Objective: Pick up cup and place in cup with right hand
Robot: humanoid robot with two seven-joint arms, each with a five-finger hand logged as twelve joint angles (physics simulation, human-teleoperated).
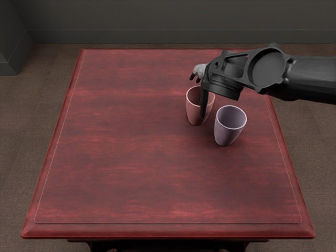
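Observation:
My right hand [200,72] is over the back right part of the table, largely hidden by its own wrist and forearm. A dark narrow part of it hangs down across the right side of the pink cup [195,109]; whether they touch cannot be told. This cup stands upright with its mouth up. Just to its right and nearer the front edge, the pale purple cup [226,134] also stands upright, with a small gap between the two.
The red wooden table [121,147] carries both cups. From the right edge, the dark right forearm [310,76] reaches in above the table's back right corner, behind the purple cup. A grey wall [157,18] rises beyond the floor at the back.

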